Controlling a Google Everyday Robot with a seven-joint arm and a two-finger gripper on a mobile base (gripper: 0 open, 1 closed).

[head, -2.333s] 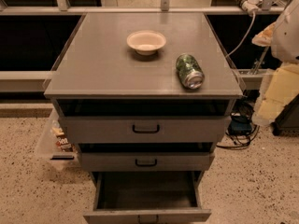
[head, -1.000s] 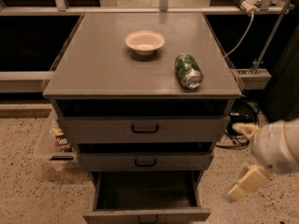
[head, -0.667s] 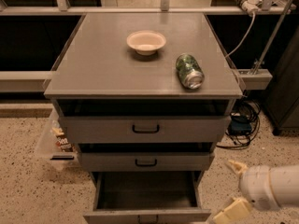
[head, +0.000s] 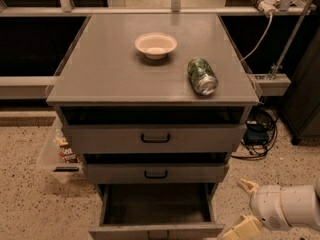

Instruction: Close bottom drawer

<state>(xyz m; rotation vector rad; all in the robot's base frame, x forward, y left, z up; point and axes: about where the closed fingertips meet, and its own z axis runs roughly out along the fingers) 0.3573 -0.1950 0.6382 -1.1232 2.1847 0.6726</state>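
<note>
The gripper (head: 238, 209) hung low at the right, its fingers spread wide and empty, just beside the front right corner of the bottom drawer (head: 155, 228), which stood pulled out of the grey cabinet (head: 100, 74), its front running crosswise to the gripper's left.

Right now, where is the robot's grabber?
The end effector hangs in the lower right of the camera view, open, just beside the right front corner of the pulled-out bottom drawer, not touching it.
</note>
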